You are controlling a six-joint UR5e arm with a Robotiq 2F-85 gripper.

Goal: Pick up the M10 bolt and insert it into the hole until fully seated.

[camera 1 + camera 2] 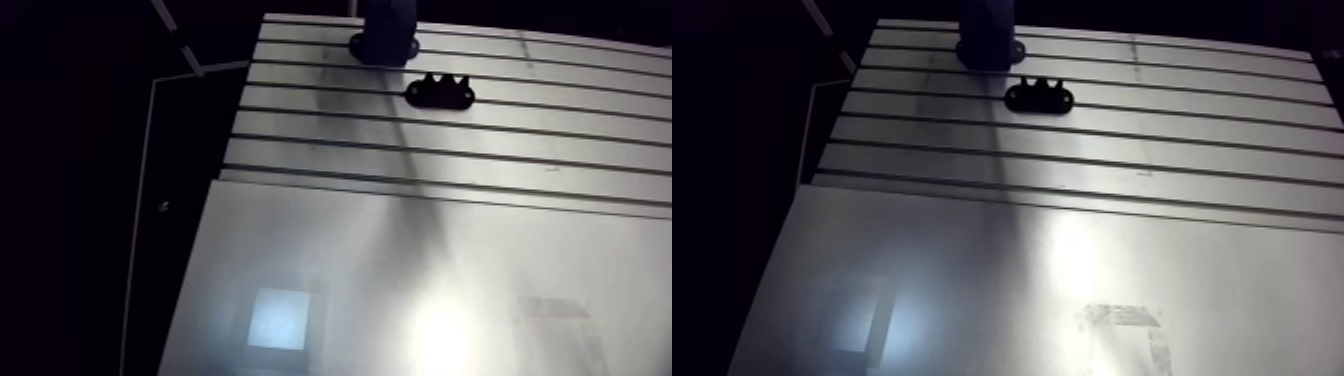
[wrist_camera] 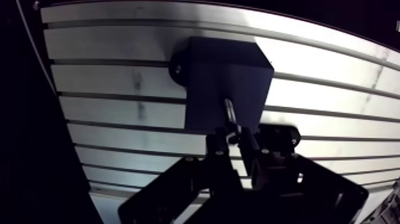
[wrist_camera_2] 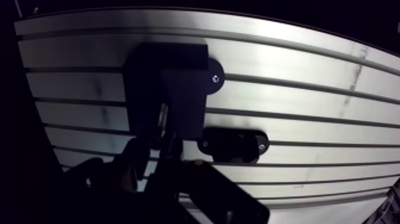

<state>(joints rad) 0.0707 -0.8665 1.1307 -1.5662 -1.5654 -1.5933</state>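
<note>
The M10 bolt (image 2: 229, 113) is clamped in the fingers of the gripper (image 2: 233, 140) and held over the dark block (image 2: 226, 77), which is set far on the slotted aluminium table (image 1: 330, 150), with a black toothed bracket (image 1: 440, 92) placed just right and nearer.

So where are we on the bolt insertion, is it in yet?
Pickup looks done: the fingers are shut on the bolt, clear of the black holder beside them. In hand: the bolt is poised over the dark block. Left: insertion and seating; its shank is exposed, and no hole is visible from here.
</note>
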